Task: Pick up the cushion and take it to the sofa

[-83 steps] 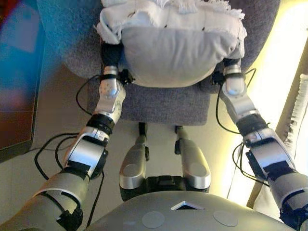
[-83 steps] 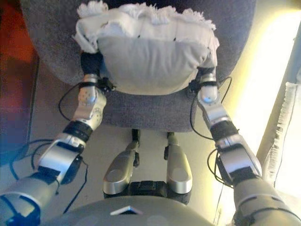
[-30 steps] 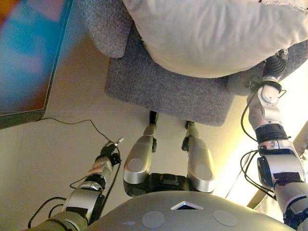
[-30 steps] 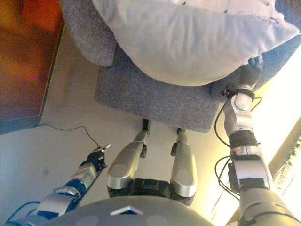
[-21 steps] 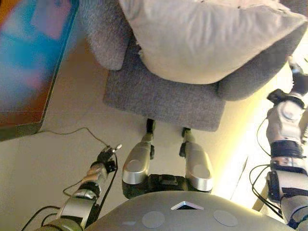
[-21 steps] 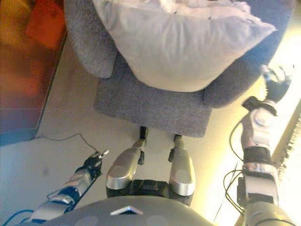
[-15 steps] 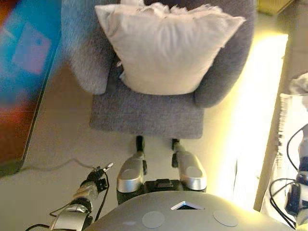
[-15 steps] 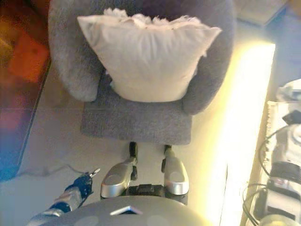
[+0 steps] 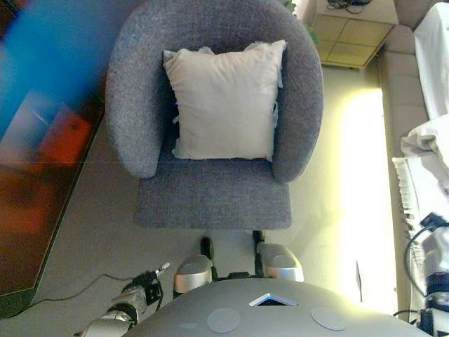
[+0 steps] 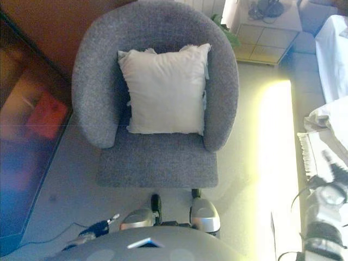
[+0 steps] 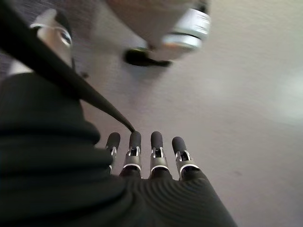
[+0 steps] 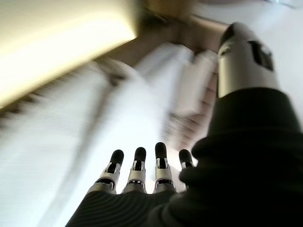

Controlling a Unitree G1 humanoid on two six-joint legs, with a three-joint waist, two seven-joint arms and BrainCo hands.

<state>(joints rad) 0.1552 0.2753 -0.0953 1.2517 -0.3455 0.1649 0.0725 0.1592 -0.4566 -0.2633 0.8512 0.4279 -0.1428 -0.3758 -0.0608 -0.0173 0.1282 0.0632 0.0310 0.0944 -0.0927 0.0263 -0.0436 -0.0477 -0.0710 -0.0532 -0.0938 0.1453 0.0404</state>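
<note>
Both hands have let go of the cushion and dropped away since the earlier shots, when they were tucked in against its sides. The view has pulled back too, so the whole chair shows.

Going big to small: the grey armchair (image 9: 210, 133) fills the middle, and the white cushion (image 9: 224, 102) leans upright against its backrest, sitting on the seat between the two arms. Nothing is touching it. So I'd say the job looks done, if that chair counts as the sofa; all that's left is backing off without bumping it.

Around it: a dark screen (image 9: 35, 175) along the left, a small cabinet (image 9: 351, 28) behind the chair, and a white fringed cloth (image 9: 424, 154) off to the right. None of it is in the way.

The left hand (image 11: 147, 151) hangs low over bare floor, fingers straight, holding nothing. The right hand (image 12: 142, 168) is down by the white cloth, fingers also straight and empty.
</note>
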